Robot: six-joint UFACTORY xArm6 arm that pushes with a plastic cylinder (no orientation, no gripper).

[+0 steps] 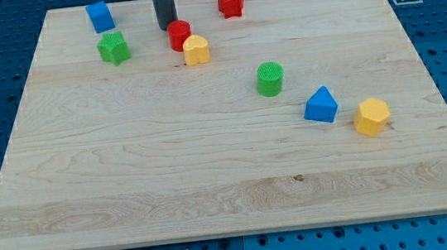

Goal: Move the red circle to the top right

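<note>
The red circle [179,35] stands near the view's top, left of centre, touching a yellow block [196,50] at its lower right. My tip [167,27] is down on the board just to the upper left of the red circle, close to it or touching it. A red star-shaped block [230,1] sits further right along the top edge.
A blue block [100,16] and a green star [114,48] lie at the top left. A green circle [269,79], a blue triangle [321,105] and a yellow hexagon [371,117] run diagonally toward the lower right. The wooden board [212,176] lies on a blue perforated table.
</note>
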